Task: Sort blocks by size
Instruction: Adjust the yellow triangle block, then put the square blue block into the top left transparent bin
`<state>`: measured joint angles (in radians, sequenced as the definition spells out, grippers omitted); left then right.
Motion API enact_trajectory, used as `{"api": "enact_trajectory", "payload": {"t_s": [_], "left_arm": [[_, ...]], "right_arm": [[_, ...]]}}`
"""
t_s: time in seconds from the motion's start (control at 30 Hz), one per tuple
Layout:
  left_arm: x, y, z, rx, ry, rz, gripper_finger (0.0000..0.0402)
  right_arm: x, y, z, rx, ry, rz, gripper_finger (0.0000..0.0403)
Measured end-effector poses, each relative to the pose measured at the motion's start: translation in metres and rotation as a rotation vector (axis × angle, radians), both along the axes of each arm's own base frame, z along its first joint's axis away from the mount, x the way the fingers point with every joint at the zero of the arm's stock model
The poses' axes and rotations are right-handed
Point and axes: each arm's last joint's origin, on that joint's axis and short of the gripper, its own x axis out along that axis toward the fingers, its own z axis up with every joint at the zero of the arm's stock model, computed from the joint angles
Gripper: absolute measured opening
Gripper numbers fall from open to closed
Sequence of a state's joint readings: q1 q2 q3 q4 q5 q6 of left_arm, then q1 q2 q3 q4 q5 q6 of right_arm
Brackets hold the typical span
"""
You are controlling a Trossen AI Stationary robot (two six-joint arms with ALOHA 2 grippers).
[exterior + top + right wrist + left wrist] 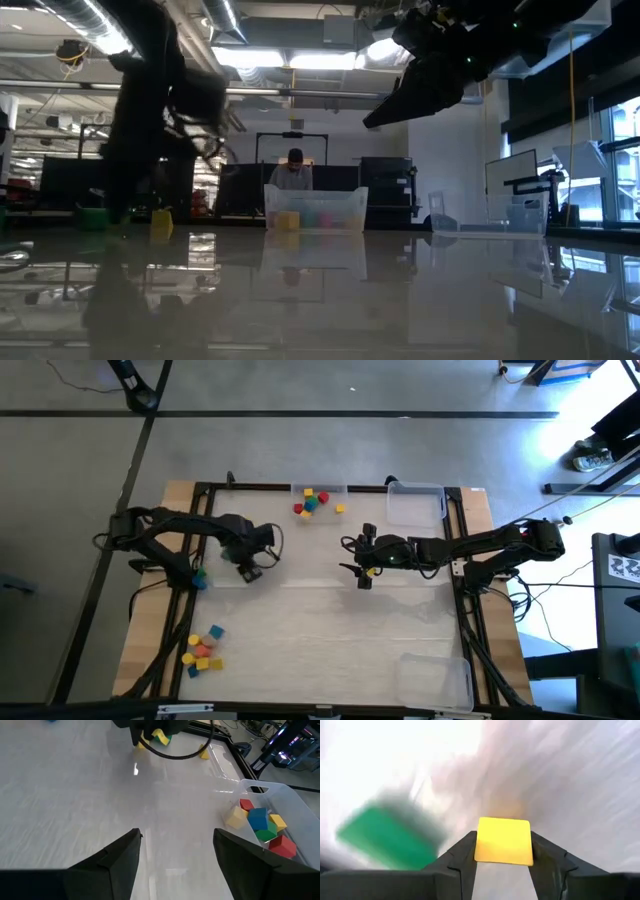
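High view had sorting partly done: several small coloured toy blocks (312, 502) sat in a clear plastic tray (318, 490), a loose cluster (203, 650) remained on the desk (320, 630), left tool (502, 857) gripped a yellow cube (503, 841), right tool (177, 852) gaped empty.

Two dark, jointed arms. The left arm (170, 535) carries looping black cables near its wrist; the right arm (480, 548) shows looping black cables too. Each ends in two black, wedge-shaped fingers (112, 862) with flat inner faces and angular edges.
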<state>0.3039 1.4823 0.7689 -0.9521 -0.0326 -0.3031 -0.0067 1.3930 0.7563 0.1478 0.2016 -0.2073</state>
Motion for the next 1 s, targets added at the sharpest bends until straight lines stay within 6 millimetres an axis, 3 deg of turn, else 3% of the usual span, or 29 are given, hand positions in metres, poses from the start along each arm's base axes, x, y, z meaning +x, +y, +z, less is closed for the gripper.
{"api": "enact_trajectory", "payload": {"t_s": [0.27, 0.47, 1.0], "left_arm": [[0.024, -0.003, -0.007, 0.059, -0.205, -0.067, 0.0137], [0.030, -0.003, -0.006, 0.073, -0.262, -0.082, 0.0143], [0.036, -0.001, -0.002, 0.094, -0.321, -0.167, 0.0210]], "right_arm": [[0.000, 0.000, -0.001, 0.002, 0.009, -0.001, 0.0250], [-0.001, 0.000, -0.001, 0.004, 0.015, -0.002, 0.0250], [-0.001, 0.000, -0.001, 0.001, 0.017, -0.001, 0.0250]]}}
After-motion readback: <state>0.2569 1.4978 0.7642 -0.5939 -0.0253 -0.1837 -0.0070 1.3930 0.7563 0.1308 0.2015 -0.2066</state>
